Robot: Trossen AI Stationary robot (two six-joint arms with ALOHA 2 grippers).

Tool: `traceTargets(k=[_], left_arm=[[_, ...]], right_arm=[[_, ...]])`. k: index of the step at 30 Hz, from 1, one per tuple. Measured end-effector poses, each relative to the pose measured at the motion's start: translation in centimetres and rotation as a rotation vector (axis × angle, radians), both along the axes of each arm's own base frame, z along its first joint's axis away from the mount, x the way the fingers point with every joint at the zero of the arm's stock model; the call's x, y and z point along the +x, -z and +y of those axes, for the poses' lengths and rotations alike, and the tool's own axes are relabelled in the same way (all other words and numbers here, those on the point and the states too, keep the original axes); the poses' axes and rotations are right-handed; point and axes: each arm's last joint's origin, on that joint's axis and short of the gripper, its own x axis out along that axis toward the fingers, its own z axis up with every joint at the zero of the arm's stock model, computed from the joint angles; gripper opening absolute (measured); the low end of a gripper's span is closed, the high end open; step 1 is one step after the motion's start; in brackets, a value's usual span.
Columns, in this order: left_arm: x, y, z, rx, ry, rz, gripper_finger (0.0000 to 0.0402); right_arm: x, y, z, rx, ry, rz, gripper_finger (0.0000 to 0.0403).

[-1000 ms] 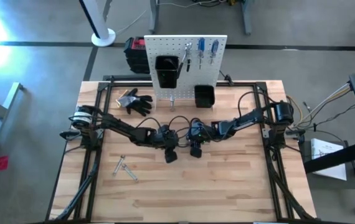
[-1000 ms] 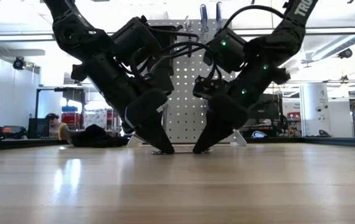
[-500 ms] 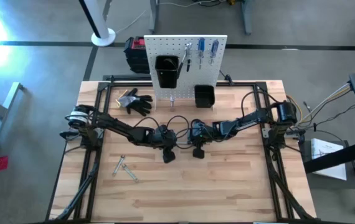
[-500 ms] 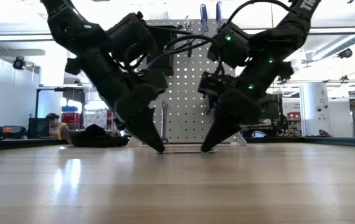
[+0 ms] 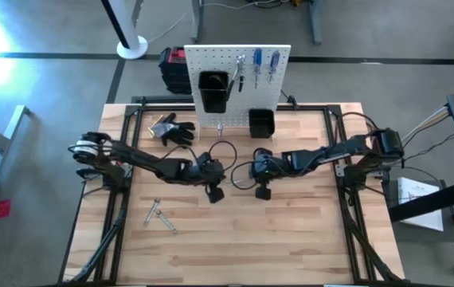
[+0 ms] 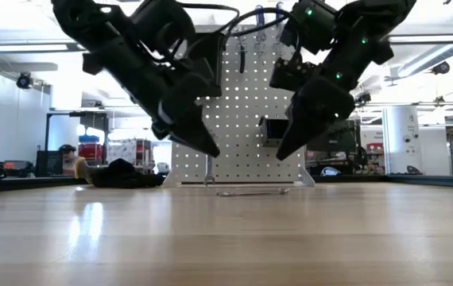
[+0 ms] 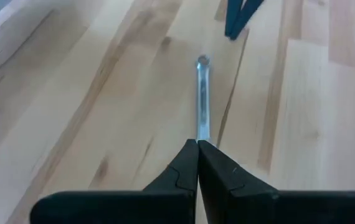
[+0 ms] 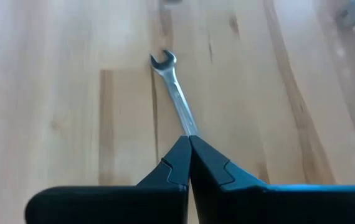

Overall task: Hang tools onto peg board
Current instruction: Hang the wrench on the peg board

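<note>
I have both arms lifted off the bench [image 5: 291,231] and spread a little apart, each pair of jaws tilted down toward the middle, because the slim silver wrench [image 6: 246,192] lies flat on the wood between them and I judge it too thin to pinch from one side alone. My left jaws [image 5: 213,194] hang above one end of it and my right jaws [image 5: 263,191] above the other; neither touches it. From my left wrist the wrench [image 7: 202,102] runs straight out beyond my tips, ring end farthest; from my right wrist the wrench [image 8: 174,90] runs out the same way, open end farthest. Both sets of jaws are pressed together, tips meeting, holding nothing. The peg board [image 5: 239,68] stands upright well beyond my jaws at the far edge, with screwdrivers [image 5: 265,65] already hanging high on it, so hanging this wrench looks like the step in hand. Two more tools [image 5: 158,214] lie on the bench off to the side of my left jaws, well apart from them.
</note>
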Motion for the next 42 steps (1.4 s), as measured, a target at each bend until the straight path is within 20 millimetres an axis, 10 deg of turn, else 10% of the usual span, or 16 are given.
traceTargets(k=[19, 31, 42], left_arm=[[3.1, 7.8, 0.0, -0.127, 0.005, 0.062, 0.0000], [3.5, 8.4, 0.1, -0.150, 0.021, 0.007, 0.0000], [3.5, 8.4, 0.2, -0.141, 0.035, 0.009, 0.0000]], right_arm=[[-0.8, -0.1, 0.0, 0.022, 0.064, 0.067, 0.0000], [-1.9, 0.6, -0.4, 0.011, 0.061, 0.198, 0.0004], [-3.6, 3.0, -1.2, 0.083, 0.144, 0.203, 0.0160]])
